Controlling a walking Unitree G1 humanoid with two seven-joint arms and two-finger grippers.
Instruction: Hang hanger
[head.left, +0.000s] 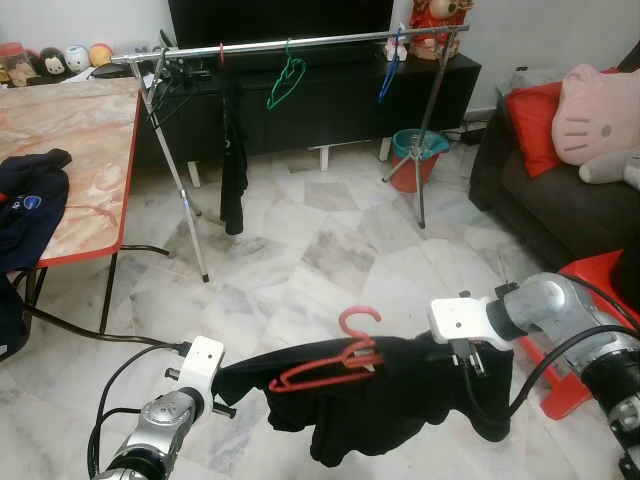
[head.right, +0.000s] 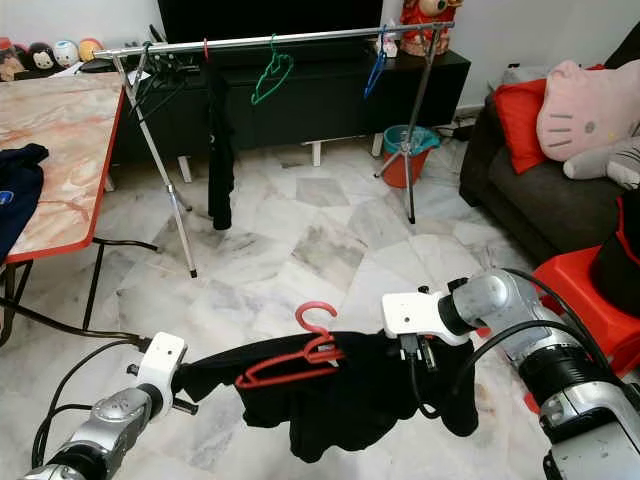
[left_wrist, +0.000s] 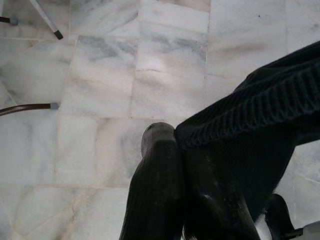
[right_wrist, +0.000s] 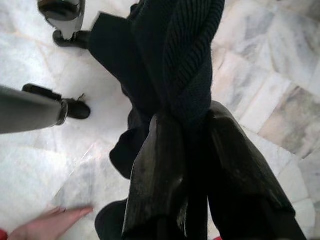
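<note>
The left gripper (left_wrist: 175, 150) is pinched tight on one end of a black top (head.left: 400, 395). The right gripper (right_wrist: 190, 145) is pinched tight on the other end of it. The top hangs stretched between them, low over the white floor (head.left: 300, 250), and its middle sags down.

A red hanger (head.left: 330, 365) lies on the top, between the two grippers. Its long bar runs from side to side, the same way the top is stretched. Its hook (head.left: 358, 318) sticks up and curls over. The hook sits nearer the right gripper than the left one. I cannot tell if the hanger is pushed inside the top or just lying on it.

The silver rail (head.left: 300, 45) is straight ahead, well apart from the grippers and much higher up. It also runs from side to side, so the hanger already lies the same way as the rail. I think the hook must go up and forward to catch on it. A green hanger (head.left: 288, 80) and a blue hanger (head.left: 388, 75) hang there, and black clothing (head.left: 232, 160) hangs further left. The bare bit between the green and blue hangers looks like a good spot.

In the right wrist view, a person's bare foot (right_wrist: 50, 222) is on the floor, near the hanging top.
</note>
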